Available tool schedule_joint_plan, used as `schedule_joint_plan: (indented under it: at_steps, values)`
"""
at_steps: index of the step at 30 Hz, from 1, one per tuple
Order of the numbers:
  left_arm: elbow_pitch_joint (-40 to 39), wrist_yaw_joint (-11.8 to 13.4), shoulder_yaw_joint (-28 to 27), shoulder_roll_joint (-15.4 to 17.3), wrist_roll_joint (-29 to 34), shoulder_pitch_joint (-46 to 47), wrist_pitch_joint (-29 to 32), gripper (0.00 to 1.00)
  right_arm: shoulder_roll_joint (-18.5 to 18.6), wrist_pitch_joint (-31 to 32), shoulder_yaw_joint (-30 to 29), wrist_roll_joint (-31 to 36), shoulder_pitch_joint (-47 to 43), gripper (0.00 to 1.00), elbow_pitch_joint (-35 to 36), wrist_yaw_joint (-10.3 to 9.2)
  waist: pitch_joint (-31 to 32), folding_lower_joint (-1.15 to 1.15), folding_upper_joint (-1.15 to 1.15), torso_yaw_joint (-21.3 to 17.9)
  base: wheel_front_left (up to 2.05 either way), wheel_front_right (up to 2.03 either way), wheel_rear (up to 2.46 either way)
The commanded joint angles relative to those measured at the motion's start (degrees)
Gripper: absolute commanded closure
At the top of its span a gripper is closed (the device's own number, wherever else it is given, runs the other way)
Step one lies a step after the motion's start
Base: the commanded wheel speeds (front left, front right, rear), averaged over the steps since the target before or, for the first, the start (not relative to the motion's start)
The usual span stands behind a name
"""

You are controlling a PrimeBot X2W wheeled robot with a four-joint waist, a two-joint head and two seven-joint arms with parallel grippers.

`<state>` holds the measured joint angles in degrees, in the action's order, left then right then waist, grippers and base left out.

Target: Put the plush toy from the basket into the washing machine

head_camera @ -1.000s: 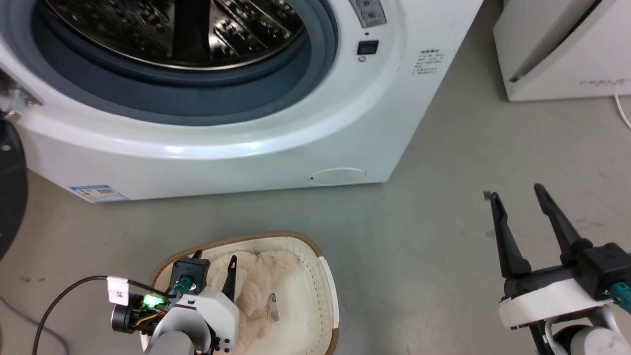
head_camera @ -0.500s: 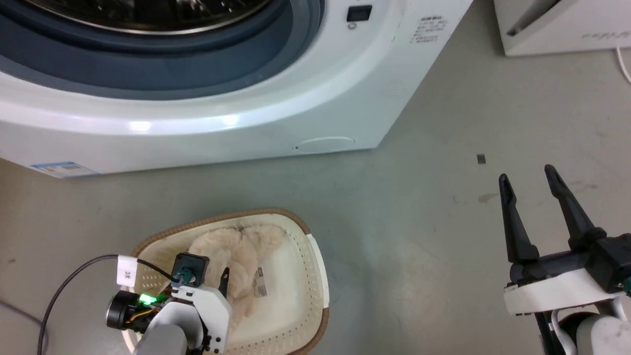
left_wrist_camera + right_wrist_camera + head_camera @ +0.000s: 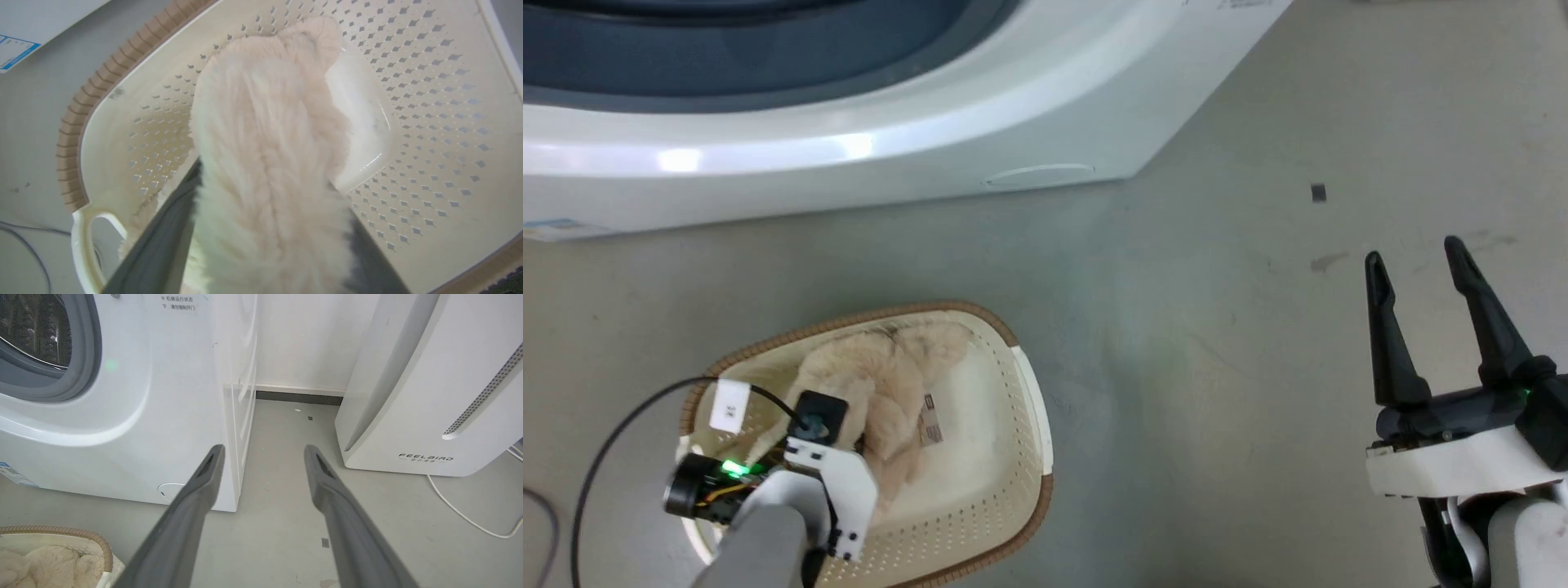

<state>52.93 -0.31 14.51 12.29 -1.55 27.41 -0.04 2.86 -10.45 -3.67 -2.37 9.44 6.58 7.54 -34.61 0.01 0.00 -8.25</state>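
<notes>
Head view: the basket (image 3: pixel 1021 457) sits on the floor (image 3: pixel 1176 327) in front of the washing machine (image 3: pixel 849 155). The plush toy (image 3: pixel 890 376) lies in its far left part. Left gripper (image 3: pixel 854 453) is down in the toy, right gripper (image 3: pixel 1414 250) is over bare floor with fingers apart.
Left wrist view: fingers (image 3: pixel 163 237) spread wide, one each side of the toy, fur against both.
Right wrist view: fingers apart, pointing between the washing machine and a white appliance (image 3: pixel 408 396); basket corner with the toy is at lower left.

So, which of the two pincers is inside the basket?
The left pincer: its fingers flank the plush toy in the basket. The right pincer is open over the floor.
</notes>
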Motion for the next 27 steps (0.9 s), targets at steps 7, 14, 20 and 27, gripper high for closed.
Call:
schedule_joint_plan:
  at_steps: [7,14,20,27]
  values:
    - [6.05,-0.05,1.87,2.79,-0.81,5.25,-0.25,0.00,0.01,-1.52,-0.09,-1.02,2.99,0.00,1.39,-0.04,-6.25,-0.01,0.00,-1.49,0.00,0.00,0.00]
    - [10.20,-2.20,3.70,3.81,-1.48,7.90,-0.91,1.00,0.01,-2.36,-0.21,-1.78,4.71,0.00,1.33,-0.05,-9.38,-0.01,0.00,-1.95,0.00,0.00,0.00]
    - [13.13,-2.89,4.44,3.97,-2.62,8.16,-3.53,1.00,0.01,-2.95,-0.47,-2.25,5.70,0.00,0.90,-0.05,-9.15,-0.01,0.00,-2.02,0.00,0.00,0.00]
    - [17.85,-4.21,5.29,2.53,-5.26,6.43,-10.28,1.00,0.01,-3.90,-1.29,-2.53,5.64,0.00,-0.30,-0.05,-3.35,-0.01,0.00,-0.93,0.00,0.00,0.00]
